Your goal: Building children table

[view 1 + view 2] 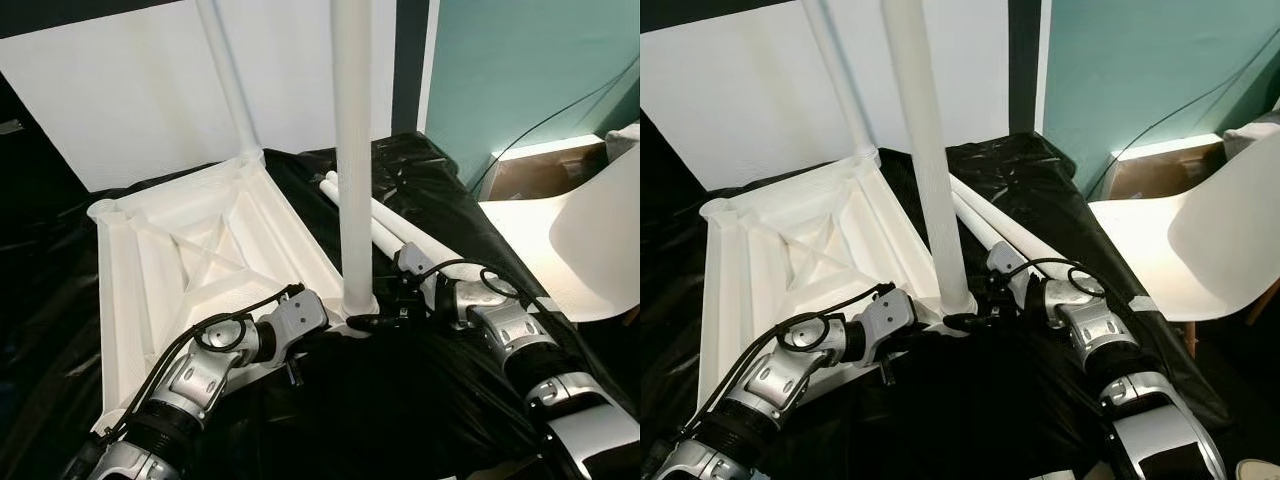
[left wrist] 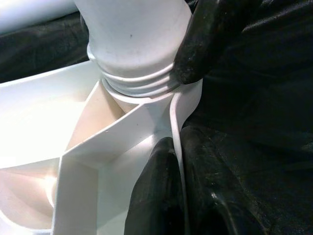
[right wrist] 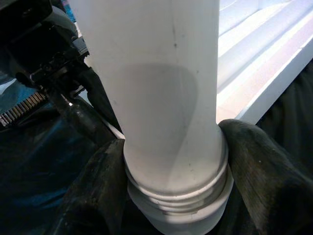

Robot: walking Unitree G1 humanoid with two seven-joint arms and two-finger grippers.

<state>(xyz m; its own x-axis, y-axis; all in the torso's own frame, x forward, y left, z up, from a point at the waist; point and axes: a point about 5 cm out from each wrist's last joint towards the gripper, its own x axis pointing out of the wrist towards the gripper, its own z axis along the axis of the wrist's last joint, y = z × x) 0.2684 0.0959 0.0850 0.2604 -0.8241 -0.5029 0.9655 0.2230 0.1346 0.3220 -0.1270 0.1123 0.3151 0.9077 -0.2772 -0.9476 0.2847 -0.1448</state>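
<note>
Leg going into the near corner socket of the upturned tabletop.

The tabletop (image 1: 200, 270) lies underside up on black sheeting (image 1: 400, 400), one leg already standing at its far corner (image 1: 230, 80). A second leg (image 1: 352, 150) stands upright at the near corner, its long axis vertical, threads partly showing above the socket (image 2: 142, 98) (so, by my judgement, not fully screwed home). The right gripper (image 3: 173, 161) pinches the leg's base from the right, fingers (image 3: 259, 166) pressed on either side. The left gripper (image 2: 171, 112) reaches in from the left, one finger on either side of the tabletop's edge wall. Spare legs (image 1: 385, 225) lie just behind. Turning about the vertical axis falls to the right gripper.
</note>
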